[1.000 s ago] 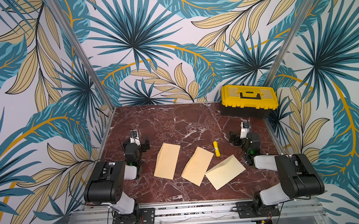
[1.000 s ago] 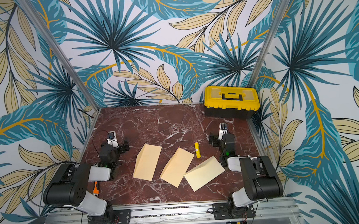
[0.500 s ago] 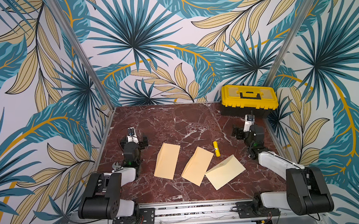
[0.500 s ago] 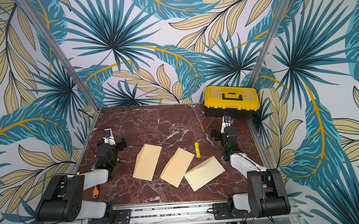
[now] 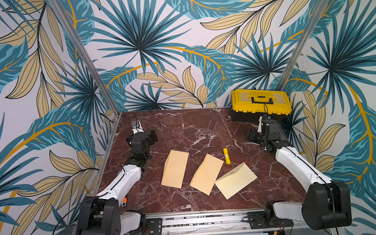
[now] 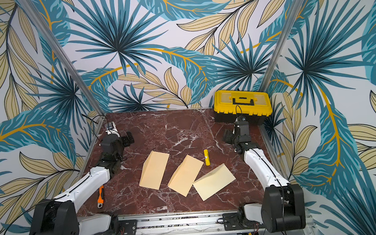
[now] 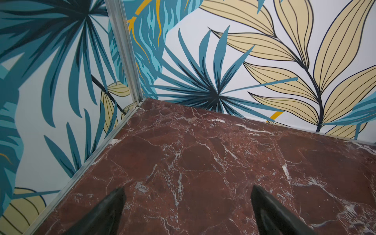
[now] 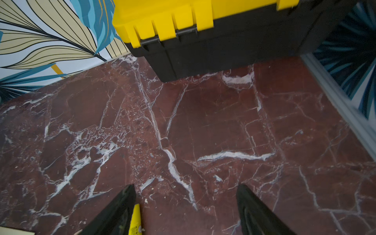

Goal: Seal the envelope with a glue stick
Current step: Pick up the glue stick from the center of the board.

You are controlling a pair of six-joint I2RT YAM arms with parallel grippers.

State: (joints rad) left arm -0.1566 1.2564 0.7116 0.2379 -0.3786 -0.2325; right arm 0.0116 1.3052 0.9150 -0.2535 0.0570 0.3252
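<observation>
Dark-red marble tabletop bears a small yellow cylindrical glue stick near the right pincer, spread empty, likely to take it; left pincer likewise spread.

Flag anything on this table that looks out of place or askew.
An orange-handled wrench lies beside the left arm, unrelated to gluing. The three envelopes, left, middle and right, lie fanned at different angles. Nothing looks spilled or damaged.
</observation>
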